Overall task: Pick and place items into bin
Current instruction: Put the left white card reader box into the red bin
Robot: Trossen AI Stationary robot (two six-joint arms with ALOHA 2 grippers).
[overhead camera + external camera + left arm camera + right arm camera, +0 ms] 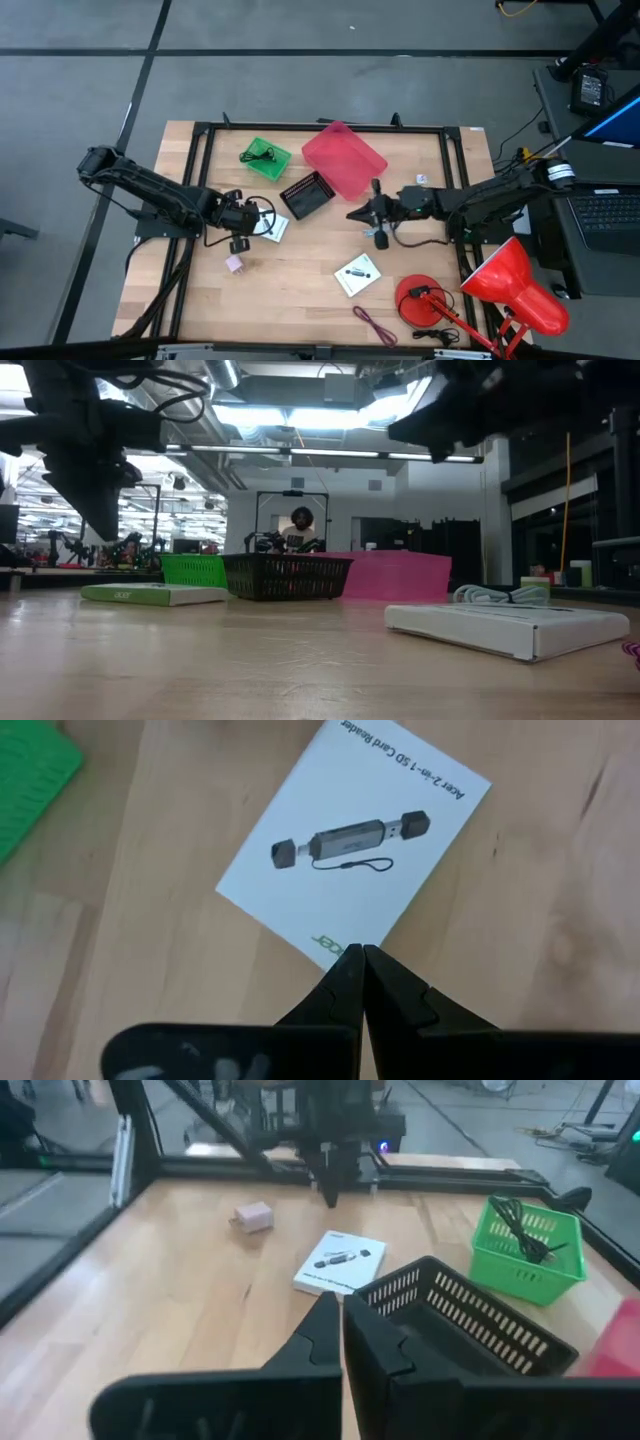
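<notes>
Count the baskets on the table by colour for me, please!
green basket: 1
black basket: 1
pink bin: 1
Total: 3

Light wood table (300, 280). Green basket (266, 158), black mesh basket (307, 194), pink bin (344, 159). 2 white cards (358, 274) (355, 850) printed with grey-black reader, green logo. Pale pink cube (235, 264). Maroon cord (374, 325). Red lamp (515, 285).
</notes>
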